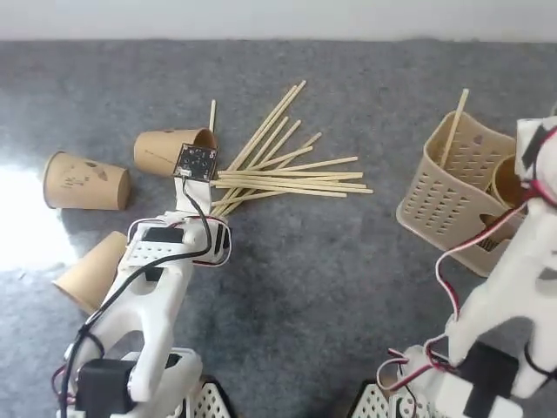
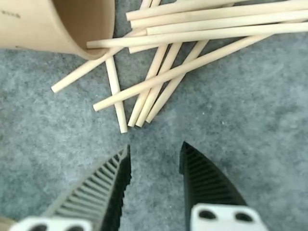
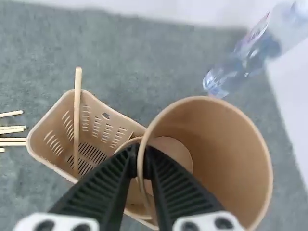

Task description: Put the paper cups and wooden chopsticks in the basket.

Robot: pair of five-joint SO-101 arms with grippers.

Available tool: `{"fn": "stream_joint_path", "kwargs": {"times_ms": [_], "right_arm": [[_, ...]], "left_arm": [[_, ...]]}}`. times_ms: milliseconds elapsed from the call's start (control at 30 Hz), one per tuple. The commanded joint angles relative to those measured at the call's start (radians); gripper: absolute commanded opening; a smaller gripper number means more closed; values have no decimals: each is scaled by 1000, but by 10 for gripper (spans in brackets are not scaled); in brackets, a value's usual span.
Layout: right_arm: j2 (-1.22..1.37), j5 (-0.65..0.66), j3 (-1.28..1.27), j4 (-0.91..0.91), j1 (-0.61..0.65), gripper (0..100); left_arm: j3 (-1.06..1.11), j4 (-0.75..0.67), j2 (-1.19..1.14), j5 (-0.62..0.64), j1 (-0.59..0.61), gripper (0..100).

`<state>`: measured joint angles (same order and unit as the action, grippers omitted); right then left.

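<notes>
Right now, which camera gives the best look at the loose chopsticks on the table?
The high view: the whole fan of chopsticks lies spread beside a tipped paper cup. The left wrist view shows their near ends close up; the right wrist view catches a few tips at its edge.

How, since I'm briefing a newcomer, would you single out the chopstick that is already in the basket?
Find the pale slotted basket at the right of the grey mat. One wooden chopstick stands in it, poking above the rim. The other chopsticks all lie flat on the mat.
</notes>
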<state>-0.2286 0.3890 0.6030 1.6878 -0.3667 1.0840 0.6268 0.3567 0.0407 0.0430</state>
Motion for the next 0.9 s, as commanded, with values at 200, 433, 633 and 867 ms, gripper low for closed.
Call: {"fn": "stream_joint_path", "kwargs": {"times_ms": [200,433,633,867], "right_arm": [[93,-31,0,-12,16,7],[143,-89,0,44,56,7],[107,-94,0,102,96,7],[73,-129,-35,110,91,7]], "left_arm": [[-8,-28,43,8,0,166],[-8,-28,43,8,0,166],[-8,-28,43,8,0,166],[-8,-28,43,8,0,166]]}}
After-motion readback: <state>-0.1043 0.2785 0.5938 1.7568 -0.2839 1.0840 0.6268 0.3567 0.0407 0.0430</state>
